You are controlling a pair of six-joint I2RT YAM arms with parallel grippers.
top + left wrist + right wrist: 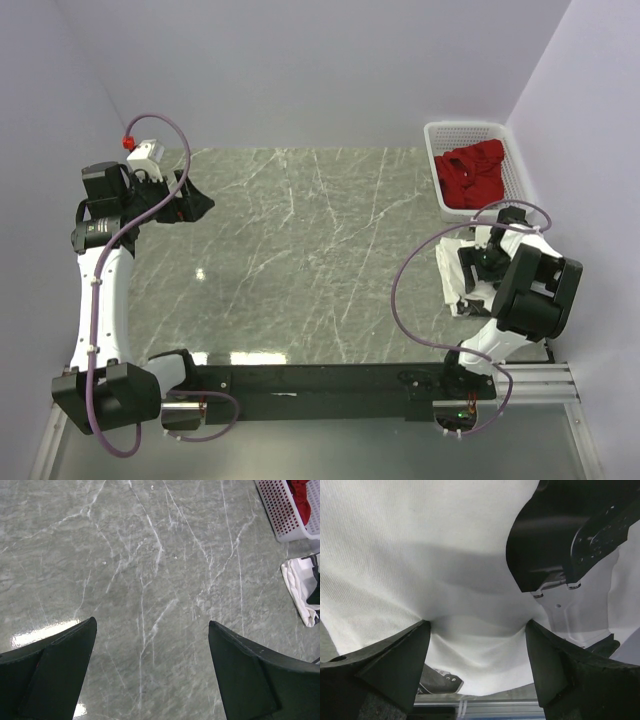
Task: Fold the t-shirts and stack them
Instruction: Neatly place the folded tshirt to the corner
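The white t-shirt (pixel 453 272) lies folded on the marble table (pixel 300 250) at the right edge; it also shows in the left wrist view (pixel 300 587). My right gripper (pixel 482 258) is down on it. In the right wrist view the right gripper (pixel 477 625) has its jaws spread wide, pressed into the white cloth (pixel 420 555), which bulges between the fingertips. The deep red t-shirt (pixel 472 175) lies crumpled in the white basket (pixel 465 128). My left gripper (pixel 200 205) is open and empty above bare table at the far left, as the left wrist view (pixel 151 622) also shows.
The white slotted basket (pixel 280 510) stands at the back right corner against the wall, the red cloth (pixel 302 492) inside it. The right arm's own links (pixel 570 530) hang close over the white shirt. Walls close the table on the left, back and right.
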